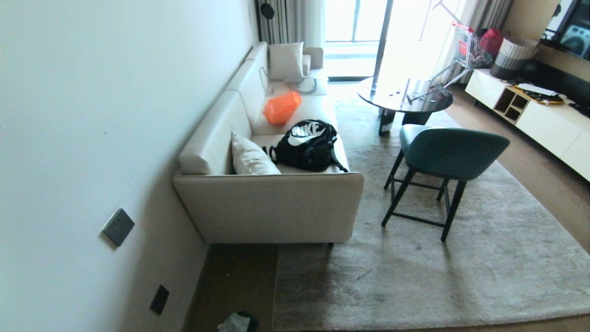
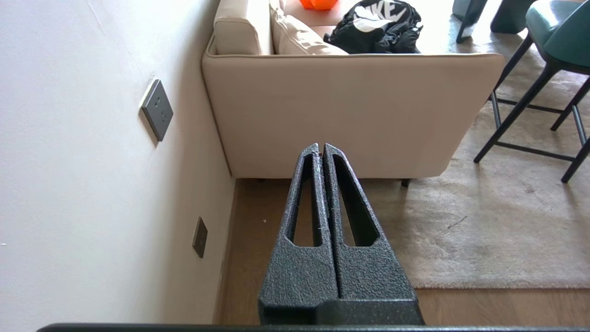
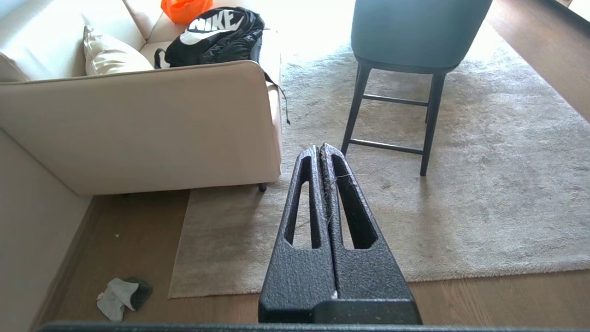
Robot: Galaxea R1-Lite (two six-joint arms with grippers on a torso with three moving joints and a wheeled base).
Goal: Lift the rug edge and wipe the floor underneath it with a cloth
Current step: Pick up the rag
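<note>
Both grippers, left gripper (image 2: 321, 146) and right gripper (image 3: 321, 147), hang clenched and empty, so nothing is begun: the cloth (image 3: 120, 297) lies unclaimed on the floor (image 3: 133, 230) beside the flat rug edge (image 3: 179, 249).

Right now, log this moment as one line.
stage: start | left hand: shut, empty | right hand: shut, empty | cloth: on floor | rug edge: flat

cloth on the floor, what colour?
Whitish cloth, with a dark patch at one end; right wrist view shows it best.

Pale grey-beige rug (image 3: 461, 207), dark brown grained floor (image 3: 133, 230), whitish cloth (image 3: 115, 299), cream sofa (image 3: 138, 133), teal chair (image 3: 415, 32)
</note>
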